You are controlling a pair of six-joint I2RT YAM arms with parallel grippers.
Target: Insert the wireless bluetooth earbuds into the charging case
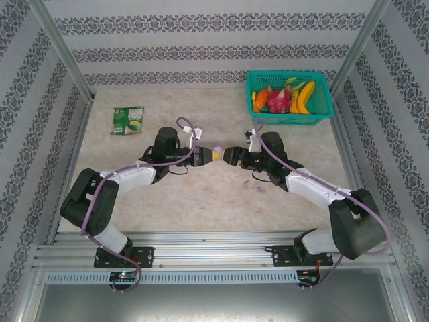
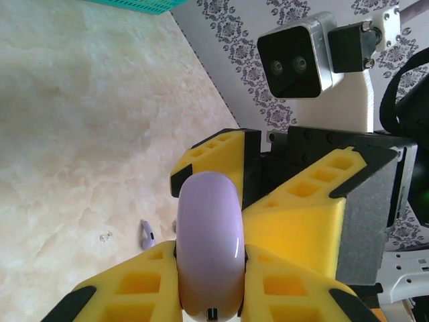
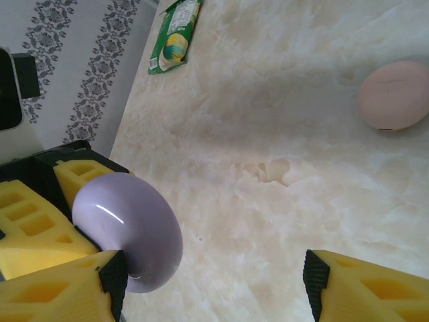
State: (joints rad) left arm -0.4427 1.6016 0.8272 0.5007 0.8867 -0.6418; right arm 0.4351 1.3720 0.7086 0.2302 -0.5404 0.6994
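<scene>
Two grippers nose to nose over one purple case

Left gripper (image 1: 209,154) is clamped on the purple case (image 2: 208,248), pinching its flat faces so it stands on edge between the yellow fingers (image 2: 134,288), and it looks closed to me. Right gripper (image 3: 211,268) meets it tip to tip with jaws spread wide. One finger sits right by the case's rim, the other is well off to the side, and nothing is gripped. One purple earbud (image 2: 147,235) lies on the table (image 3: 268,168) just below the left gripper's tips. From above, two tiny purple earbuds (image 1: 258,190) sit on the table just behind the right gripper, beside its forearm. Pink case (image 3: 394,94) lies flat well ahead of the right gripper, with the green packet (image 3: 175,33) further out still.
</scene>
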